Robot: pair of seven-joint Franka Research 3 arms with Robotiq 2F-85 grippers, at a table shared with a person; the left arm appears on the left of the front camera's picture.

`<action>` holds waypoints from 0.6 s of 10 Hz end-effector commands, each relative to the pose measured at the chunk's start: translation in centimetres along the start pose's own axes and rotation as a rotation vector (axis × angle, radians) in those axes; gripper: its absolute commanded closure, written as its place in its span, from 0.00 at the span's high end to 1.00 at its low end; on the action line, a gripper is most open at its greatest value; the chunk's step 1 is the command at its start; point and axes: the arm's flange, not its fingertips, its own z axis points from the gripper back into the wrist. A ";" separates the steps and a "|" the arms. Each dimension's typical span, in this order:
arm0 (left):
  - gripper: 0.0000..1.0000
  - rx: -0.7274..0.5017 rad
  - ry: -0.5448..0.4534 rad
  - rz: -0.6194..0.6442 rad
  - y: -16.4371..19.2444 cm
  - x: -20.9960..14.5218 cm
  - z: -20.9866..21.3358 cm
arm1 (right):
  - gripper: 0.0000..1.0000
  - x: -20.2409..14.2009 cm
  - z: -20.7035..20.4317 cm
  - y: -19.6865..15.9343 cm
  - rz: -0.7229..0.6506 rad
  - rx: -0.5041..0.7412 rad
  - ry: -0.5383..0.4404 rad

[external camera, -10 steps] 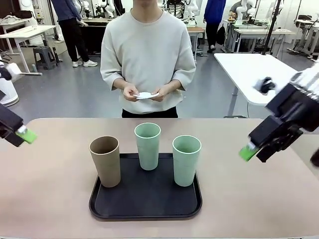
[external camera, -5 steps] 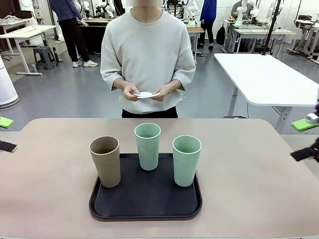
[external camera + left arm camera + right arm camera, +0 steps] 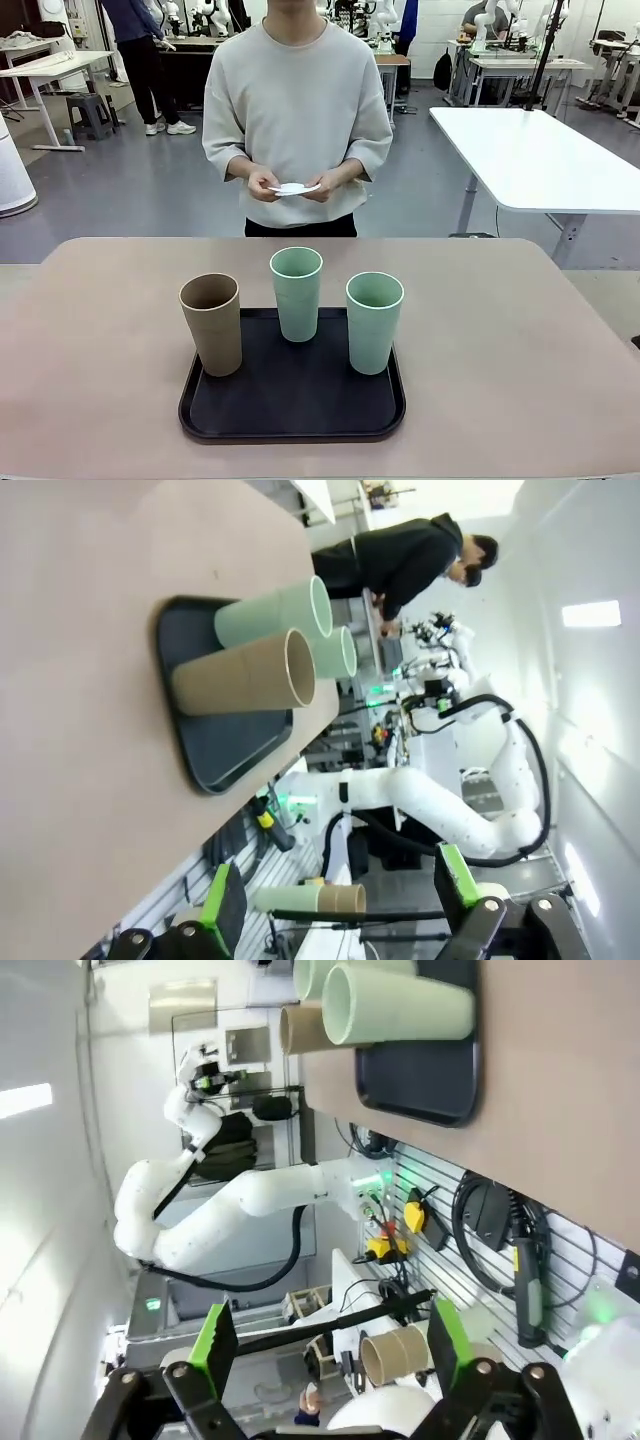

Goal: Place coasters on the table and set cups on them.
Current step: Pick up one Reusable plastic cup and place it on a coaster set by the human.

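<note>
The desk (image 3: pixel 500 370) is spread across the lower frame, a tray (image 3: pixel 290 402) centred on it, three cups (image 3: pixel 297 295) stood inside. The left claw (image 3: pixel 338 892) and right claw (image 3: pixel 332 1345) are spread wide, empty. Coasters (image 3: pixel 293 188) are held in a person's hands (image 3: pixel 264 184), upper centre.

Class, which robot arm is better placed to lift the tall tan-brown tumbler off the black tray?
Left, probably: the tan-brown tumbler stands leftmost on the black tray, nearest the open left gripper.

Coasters (image 3: pixel 293 188) are too small to count; right wrist view crops cups (image 3: pixel 395 1005).
</note>
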 end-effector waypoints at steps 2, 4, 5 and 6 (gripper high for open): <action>1.00 0.014 -0.033 -0.027 -0.1 -0.9 1.7 | 1.00 -1.7 1.5 -0.5 0.020 -0.047 -0.071; 1.00 0.063 -0.023 -0.013 -0.2 -1.5 1.8 | 1.00 -2.6 2.4 -0.2 0.039 -0.048 -0.141; 1.00 0.084 -0.004 -0.016 0.0 -1.6 1.8 | 1.00 -2.8 2.6 0.1 0.052 -0.047 -0.163; 1.00 0.101 0.008 -0.015 -0.1 -1.6 1.7 | 1.00 -2.9 2.5 0.4 0.057 -0.050 -0.187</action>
